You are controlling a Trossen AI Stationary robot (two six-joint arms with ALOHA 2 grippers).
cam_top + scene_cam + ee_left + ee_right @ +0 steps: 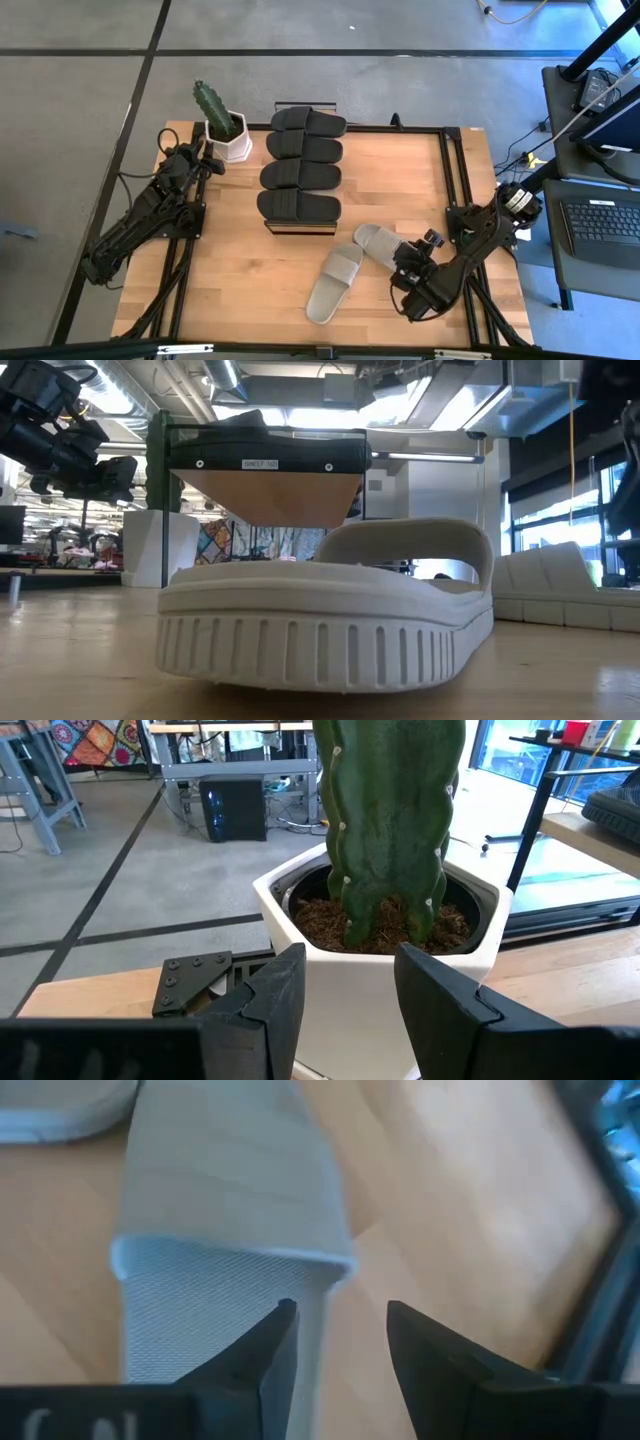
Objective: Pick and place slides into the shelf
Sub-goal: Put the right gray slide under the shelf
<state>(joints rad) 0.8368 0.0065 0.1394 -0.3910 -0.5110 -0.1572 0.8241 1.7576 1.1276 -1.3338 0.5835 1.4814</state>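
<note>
1. Right hand (409, 262) hovers low over the desk (400, 170) at the near right, its fingers (268, 1355) parted and gripping nothing; in the right wrist view one finger sits over the edge of a grey-beige slide (215, 1250) while the other is over bare wood.
2. Left hand (207, 157) waits at the far left, fingers apart and empty, right up against the white cactus pot (232, 146).
3. Four black slides (300, 163) already lie in a row on top of the shelf (300, 226), which stands mid-desk.
4. Two grey-beige slides remain on the desk near the right hand: one (378, 244) just beside it, the other (335, 283) angled toward the near edge.
5. Risks, as I judge them:
   - The hand is off-centre on the slide, so closing now could pinch only its rim and let it twist or drop.
   - The two grey slides seem to touch, so lifting one may drag the other.
   - The shelf top looks full; placing another there could knock a black slide off.
</note>
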